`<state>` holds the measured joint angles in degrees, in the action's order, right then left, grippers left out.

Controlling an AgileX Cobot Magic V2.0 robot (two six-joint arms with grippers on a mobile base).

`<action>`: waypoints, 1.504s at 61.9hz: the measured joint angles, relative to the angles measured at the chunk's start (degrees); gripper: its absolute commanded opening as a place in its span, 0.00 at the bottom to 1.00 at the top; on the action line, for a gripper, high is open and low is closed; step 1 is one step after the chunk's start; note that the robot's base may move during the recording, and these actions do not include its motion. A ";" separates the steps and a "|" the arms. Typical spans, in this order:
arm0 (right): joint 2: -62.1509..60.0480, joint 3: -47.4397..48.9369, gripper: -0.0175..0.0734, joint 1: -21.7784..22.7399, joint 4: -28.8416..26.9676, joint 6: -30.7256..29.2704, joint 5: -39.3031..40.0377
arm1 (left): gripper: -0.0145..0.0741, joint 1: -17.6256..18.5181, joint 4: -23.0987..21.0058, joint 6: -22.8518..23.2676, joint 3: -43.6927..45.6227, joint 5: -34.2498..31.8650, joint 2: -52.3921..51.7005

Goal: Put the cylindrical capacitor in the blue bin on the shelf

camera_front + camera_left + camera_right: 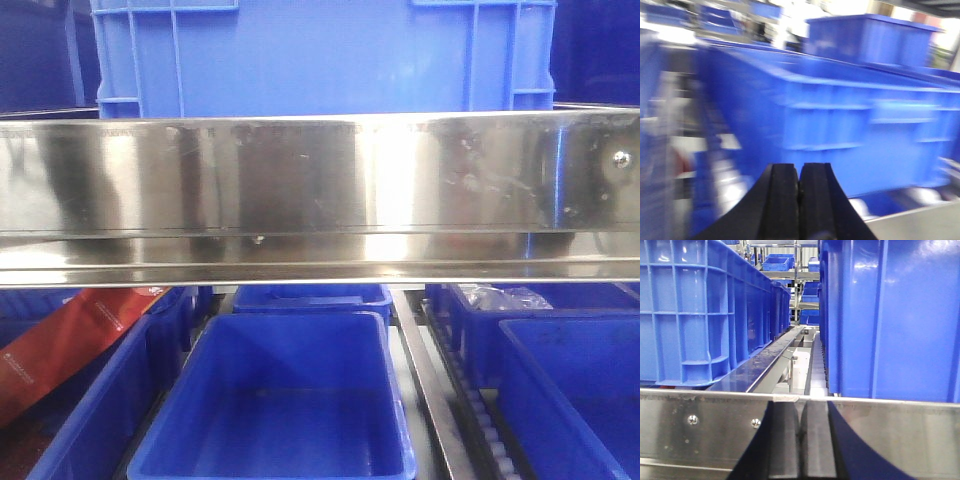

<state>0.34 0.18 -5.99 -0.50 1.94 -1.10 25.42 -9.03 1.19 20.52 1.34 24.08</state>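
Capacitor — I cannot find it anywhere from where I stand: not in the empty blue bin (275, 400) below the shelf (320, 180) rail in the front view, not at either pincer. So its long axis, and which way it lies from the pincers, cannot be told.

The left pincer (800, 185) has its black pads pressed together with only a hairline seam between them, and nothing shows in that seam; if something tiny is pinched there, it is hidden. Its view is smeared with motion, a big blue crate (850, 130) ahead of it.

The right pincer (800, 435) is likewise closed to a narrow seam, with nothing visible between the pads. It sits close up against the shelf's steel rail, looking down a roller lane (815, 365) between two tall blue crates (700, 310).

My guess — neither arm is yet over a bin, and the open bin in the front view lies lower than both wrist views suggest. Which arm is nearer to it I cannot say, since neither arm appears in that front view.
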 measured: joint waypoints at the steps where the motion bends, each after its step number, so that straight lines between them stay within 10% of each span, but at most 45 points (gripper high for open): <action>1: 0.00 0.00 0.01 0.00 0.00 0.00 0.00 | 0.04 -0.65 1.62 1.69 -0.88 0.00 -0.59; 15: 0.00 0.00 0.01 0.00 0.00 0.00 0.00 | 0.04 -9.85 15.56 15.39 -8.62 -0.55 -10.92; 51: -0.11 0.00 0.01 0.00 0.00 0.00 -0.11 | 0.04 -14.08 13.53 2.96 -20.57 0.13 -23.75; 93: -0.11 0.00 0.01 0.00 0.00 0.00 -0.11 | 0.04 -18.83 13.13 1.94 -20.67 -0.46 -23.75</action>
<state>0.22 0.18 -5.99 -0.50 1.94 -1.21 6.59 4.10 3.13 -0.15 0.88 0.33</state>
